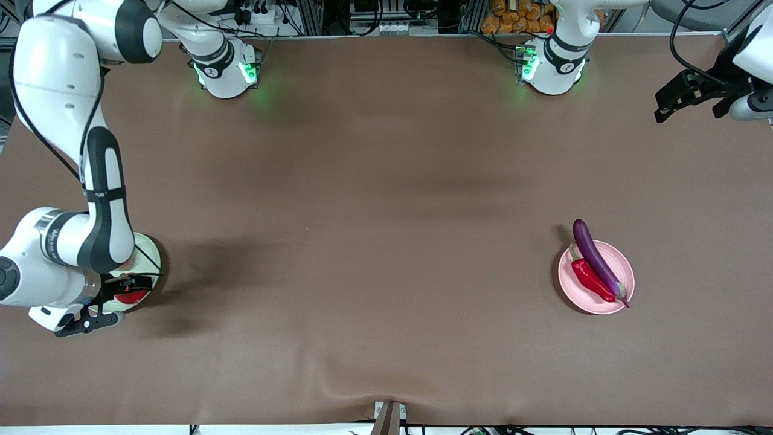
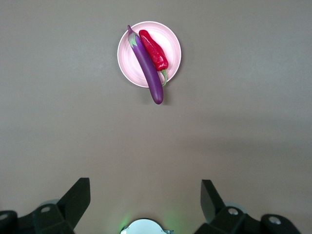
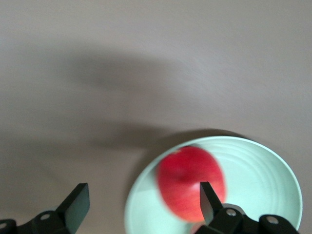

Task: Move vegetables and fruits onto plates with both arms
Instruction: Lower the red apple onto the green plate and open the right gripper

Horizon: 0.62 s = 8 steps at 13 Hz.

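Observation:
On the pale pink plate [image 1: 622, 266] [image 2: 170, 41], toward the left arm's end of the table, lie the purple eggplant [image 1: 595, 257] [image 2: 146, 66] and the red chili pepper [image 1: 590, 280] [image 2: 154, 49] side by side; the eggplant's end overhangs the rim. A round red fruit [image 1: 133, 296] [image 3: 191, 183] rests on the pale green plate [image 1: 152, 254] [image 3: 263, 180] at the right arm's end. My right gripper [image 1: 115, 300] [image 3: 144, 204] hangs open just above that plate's edge, gripping nothing. My left gripper [image 1: 685, 103] [image 2: 145, 204] waits open and empty, high over its own end of the table.
The right arm's forearm [image 1: 105, 199] covers much of the green plate in the front view. The two green-lit bases [image 1: 226, 69] [image 1: 552, 63] stand along the table's edge with cables and orange items [image 1: 513, 15] past it. A clamp [image 1: 389, 417] grips the near edge.

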Tool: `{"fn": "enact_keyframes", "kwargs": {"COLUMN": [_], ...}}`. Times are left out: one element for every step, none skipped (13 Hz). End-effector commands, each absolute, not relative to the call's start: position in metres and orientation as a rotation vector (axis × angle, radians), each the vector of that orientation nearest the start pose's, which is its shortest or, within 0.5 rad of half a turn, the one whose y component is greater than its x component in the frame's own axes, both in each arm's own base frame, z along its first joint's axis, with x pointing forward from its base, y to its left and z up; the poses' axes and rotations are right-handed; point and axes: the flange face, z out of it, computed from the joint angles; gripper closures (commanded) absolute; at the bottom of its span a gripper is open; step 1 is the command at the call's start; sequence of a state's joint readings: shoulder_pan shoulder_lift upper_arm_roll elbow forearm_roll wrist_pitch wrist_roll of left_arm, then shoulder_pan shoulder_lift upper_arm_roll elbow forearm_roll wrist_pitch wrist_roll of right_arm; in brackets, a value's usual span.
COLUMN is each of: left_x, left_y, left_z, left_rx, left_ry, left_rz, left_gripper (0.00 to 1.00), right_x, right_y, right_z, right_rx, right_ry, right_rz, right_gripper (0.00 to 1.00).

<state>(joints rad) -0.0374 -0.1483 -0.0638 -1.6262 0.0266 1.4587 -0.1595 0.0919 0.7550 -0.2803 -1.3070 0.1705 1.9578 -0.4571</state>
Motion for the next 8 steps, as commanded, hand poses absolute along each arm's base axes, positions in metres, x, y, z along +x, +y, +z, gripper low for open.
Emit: {"fn": "enact_keyframes", "kwargs": {"left_x": [0.486, 0.486, 0.486, 0.486, 0.486, 0.486, 0.485, 0.486], "left_y": [-0.048, -0.048, -0.048, -0.048, -0.049, -0.049, -0.049, -0.049], "left_z": [0.67, 0.67, 0.67, 0.67, 0.67, 0.67, 0.671, 0.67], "left_rx": [-3.084, -3.084, -3.088, -3.088, -3.092, -3.093, -3.093, -3.093], "left_ry": [-0.073, -0.073, -0.07, -0.065, -0.057, -0.055, -0.055, -0.052], "left_rz": [0.004, 0.007, 0.007, 0.008, 0.008, 0.009, 0.006, 0.011], "left_gripper": [0.0, 0.0, 0.0, 0.0, 0.0, 0.0, 0.0, 0.0], "right_x": [0.731, 0.734, 0.736, 0.733, 0.726, 0.717, 0.702, 0.686], "right_y": [-0.049, -0.038, -0.023, -0.019, -0.009, -0.004, -0.006, -0.012], "right_z": [0.37, 0.404, 0.432, 0.458, 0.487, 0.51, 0.528, 0.549], "right_rx": [-3.044, -3.041, -3.042, -3.038, -3.034, -3.053, -3.065, -3.056], "right_ry": [-0.466, -0.493, -0.536, -0.555, -0.567, -0.532, -0.454, -0.335], "right_rz": [0.054, 0.018, 0.004, 0.0, -0.016, -0.017, 0.049, 0.1], "right_gripper": [0.0, 0.0, 0.0, 0.0, 0.0, 0.0, 0.0, 0.0]}}
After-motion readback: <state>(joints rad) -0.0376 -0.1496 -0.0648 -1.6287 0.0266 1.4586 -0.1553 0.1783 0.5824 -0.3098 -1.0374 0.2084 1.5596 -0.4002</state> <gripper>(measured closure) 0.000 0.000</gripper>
